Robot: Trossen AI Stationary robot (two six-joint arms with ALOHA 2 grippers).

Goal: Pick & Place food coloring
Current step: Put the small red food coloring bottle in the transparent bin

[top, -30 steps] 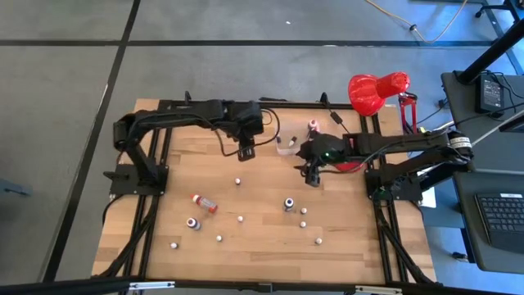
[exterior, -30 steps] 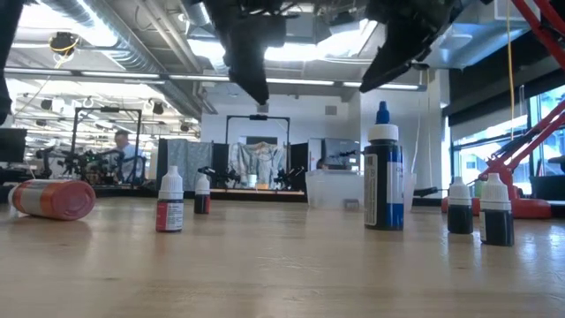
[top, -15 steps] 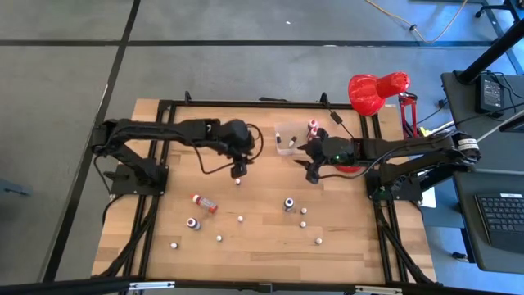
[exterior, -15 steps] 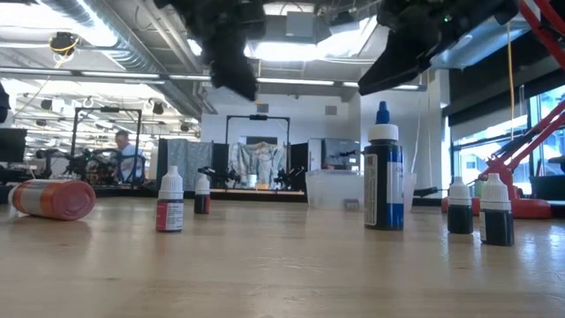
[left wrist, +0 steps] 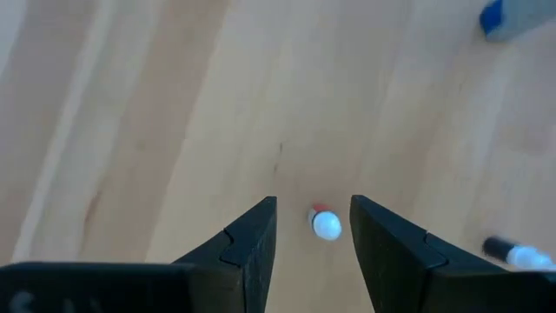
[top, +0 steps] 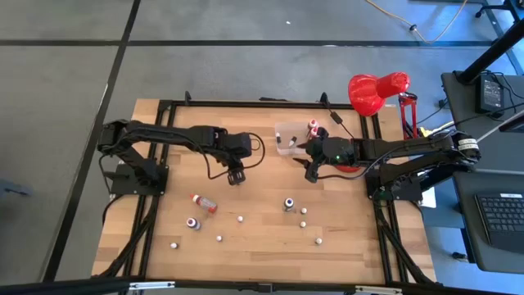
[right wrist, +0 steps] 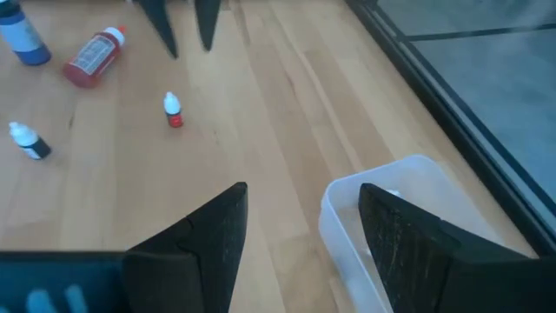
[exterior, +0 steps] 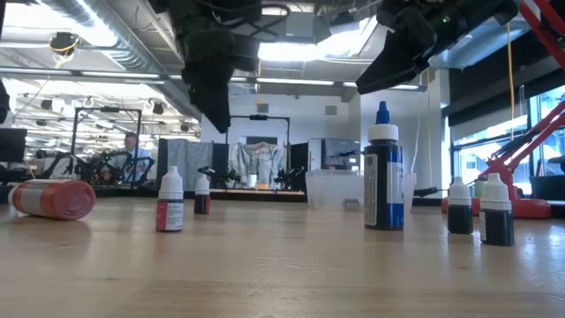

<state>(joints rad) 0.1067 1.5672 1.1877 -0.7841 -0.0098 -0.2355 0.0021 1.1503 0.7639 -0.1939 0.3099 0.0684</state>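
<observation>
Left tool [left wrist: 314,239], fingers parted, now lowered over small red bottle with white cap [left wrist: 325,224].
Descended from beside clear plastic tub [top: 288,136]; grasp likely next. Right tool [top: 312,173] parted, empty.

— Where's the left gripper [top: 236,179]?
— At the end of its outstretched arm, pointing straight down, fingers [left wrist: 246,245] parted with nothing between the pads.
— And the right gripper [top: 311,174]?
— Across from it — the arm reaches in level, wrist tipped down, fingers [right wrist: 205,235] spread wide, empty.
</observation>
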